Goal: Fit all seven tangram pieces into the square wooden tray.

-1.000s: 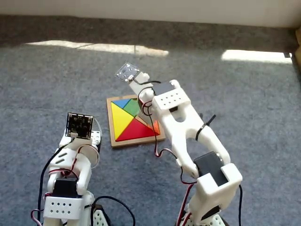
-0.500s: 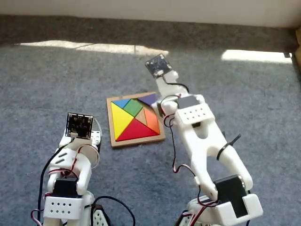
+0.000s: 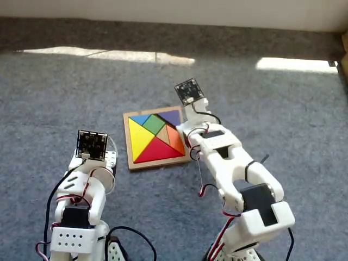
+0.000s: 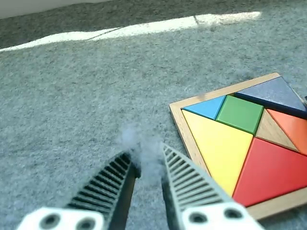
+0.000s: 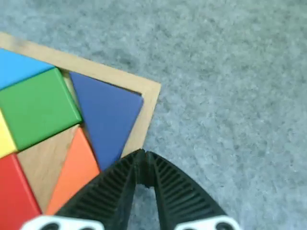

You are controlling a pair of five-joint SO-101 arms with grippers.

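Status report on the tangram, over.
Left end effector slightly open, empty. Right end effector shut, empty, at tray edge. Six coloured pieces seated. Nothing blocking.

Probably a carpeted room in a home or office: short-pile grey carpet [image 3: 65,92] everywhere, bright sunlight patches [image 3: 109,54], plain pale wall [image 3: 163,10] behind.

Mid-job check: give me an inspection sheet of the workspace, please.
Surface: grey carpet, sunlit strips at the far side.
Job's things: wooden tray holds yellow triangle, red triangle, green square, light blue triangle, dark blue triangle, orange piece; tan triangle between them, piece or bare tray floor, cannot tell.
Clutter: nothing seen.
Grippers: left gripper open, empty, over carpet beside the tray; right gripper shut, empty, at the tray's corner by the dark blue triangle.
Cables: black and red wires, loosely looped.
Surroundings: pale wall at the far edge.
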